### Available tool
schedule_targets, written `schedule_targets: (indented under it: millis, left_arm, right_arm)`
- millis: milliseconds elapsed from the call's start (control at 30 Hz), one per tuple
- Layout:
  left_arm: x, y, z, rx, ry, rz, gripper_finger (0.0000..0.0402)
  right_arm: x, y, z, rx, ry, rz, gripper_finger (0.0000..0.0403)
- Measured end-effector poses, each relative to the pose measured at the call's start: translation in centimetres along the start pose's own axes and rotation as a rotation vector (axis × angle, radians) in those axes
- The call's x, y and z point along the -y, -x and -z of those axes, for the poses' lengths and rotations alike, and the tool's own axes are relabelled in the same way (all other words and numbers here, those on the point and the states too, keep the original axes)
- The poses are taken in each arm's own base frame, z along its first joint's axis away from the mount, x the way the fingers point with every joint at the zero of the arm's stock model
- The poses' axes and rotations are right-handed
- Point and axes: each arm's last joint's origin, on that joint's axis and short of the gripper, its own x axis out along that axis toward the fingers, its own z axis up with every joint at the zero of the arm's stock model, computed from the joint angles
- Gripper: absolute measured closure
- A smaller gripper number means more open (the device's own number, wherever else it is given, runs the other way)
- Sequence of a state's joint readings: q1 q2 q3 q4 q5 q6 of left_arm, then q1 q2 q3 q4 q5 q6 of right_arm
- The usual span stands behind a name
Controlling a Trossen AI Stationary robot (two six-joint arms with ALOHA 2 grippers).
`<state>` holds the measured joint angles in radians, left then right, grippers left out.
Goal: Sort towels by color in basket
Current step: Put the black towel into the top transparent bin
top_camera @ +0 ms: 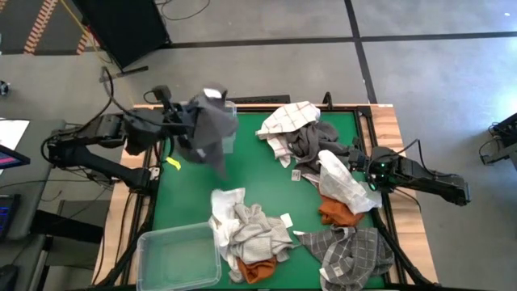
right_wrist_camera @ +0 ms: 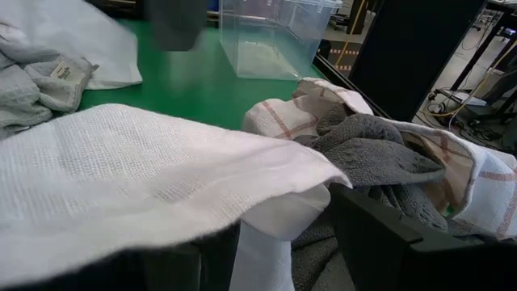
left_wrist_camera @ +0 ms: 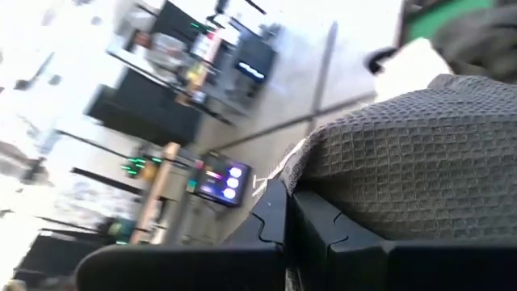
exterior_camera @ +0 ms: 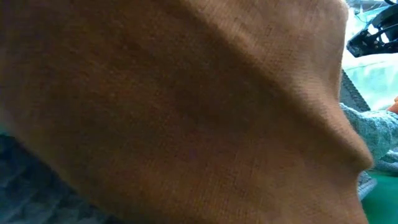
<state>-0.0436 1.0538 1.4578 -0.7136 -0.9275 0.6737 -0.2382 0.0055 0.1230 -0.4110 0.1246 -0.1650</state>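
1. Left gripper point(top_camera: 192, 120) was clamped on a dark grey waffle-weave towel point(top_camera: 208, 129), hanging limp above a clear bin point(top_camera: 229, 129) at the green table point(top_camera: 250, 174) far-left.
2. Right gripper point(top_camera: 365, 174) sat at the right-side pile, fingers apart around a white towel point(top_camera: 343, 184).
3. Other towels lay in crumpled heaps: checked point(top_camera: 355, 255), rust orange point(top_camera: 338, 212), cream point(top_camera: 242, 226).

Free: bare green table point(top_camera: 266, 166) centre, between towel heaps | Obstacles: clear bin point(top_camera: 179, 257) at near-left corner; white-and-rust towel heap point(top_camera: 246, 233) beside it; checked grey towel point(top_camera: 354, 255) near right; dark grey and white pile point(top_camera: 311, 141) far right; dark grey towel point(top_camera: 206, 129) hanging over clear container point(top_camera: 229, 125) far left
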Motion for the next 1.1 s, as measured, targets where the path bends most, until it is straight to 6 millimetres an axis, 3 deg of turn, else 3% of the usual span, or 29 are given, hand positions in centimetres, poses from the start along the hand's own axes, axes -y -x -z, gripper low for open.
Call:
schedule_targets:
  millis: [333, 667, 1100]
  left_arm:
    - [-2.9, -0.7, -1.1, 0.016, -0.050, -0.233, 0.0401]
    - [-5.3, -2.1, 0.0, -0.120, -0.134, -0.384, 0.0401]
    - [-5.9, -5.5, 1.4, -0.282, -0.179, -0.431, 0.0401]
  right_arm:
    - [0.0, 0.0, 0.0, 0.000, 0.000, 0.000, 0.0186]
    - [0.0, 0.0, 0.0, 0.000, 0.000, 0.000, 0.0186]
    - [0.0, 0.0, 0.0, 0.000, 0.000, -0.001, 0.0186]
